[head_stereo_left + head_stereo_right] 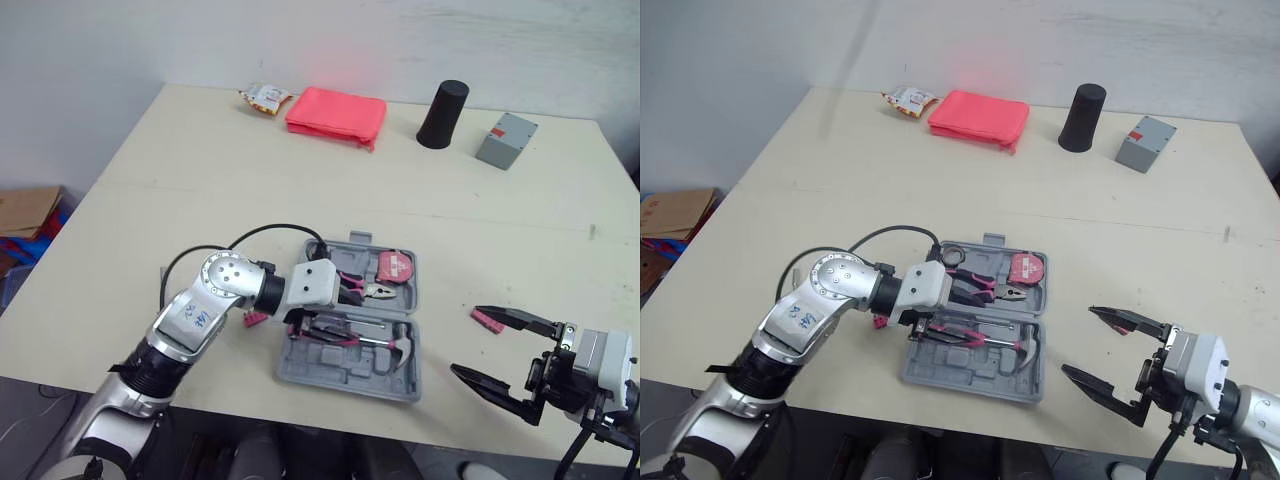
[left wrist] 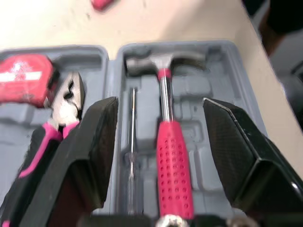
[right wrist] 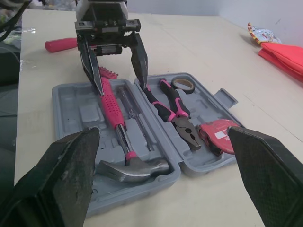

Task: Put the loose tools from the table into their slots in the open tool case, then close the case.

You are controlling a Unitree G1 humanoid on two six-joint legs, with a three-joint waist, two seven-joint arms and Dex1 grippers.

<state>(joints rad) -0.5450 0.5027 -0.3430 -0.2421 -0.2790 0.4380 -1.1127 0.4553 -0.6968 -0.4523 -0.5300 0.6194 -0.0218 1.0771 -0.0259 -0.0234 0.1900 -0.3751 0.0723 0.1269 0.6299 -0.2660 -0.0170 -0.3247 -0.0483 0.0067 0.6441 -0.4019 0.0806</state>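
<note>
Left tool (image 3: 119, 78) spread astride hammer (image 2: 174, 165) (seated in case (image 1: 340, 375)); right tool (image 1: 467, 341) spread.

Half hidden behind left gripper (image 3: 120, 82), left of tool case (image 3: 64, 97): red handle (image 3: 60, 44), tool kind untellable.

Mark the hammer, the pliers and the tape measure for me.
hammer (image 3: 111, 113): right wrist view, pink grip.
pliers (image 3: 187, 134): right wrist view, metal nose.
tape measure (image 2: 23, 78): left wrist view, red casing.
</note>
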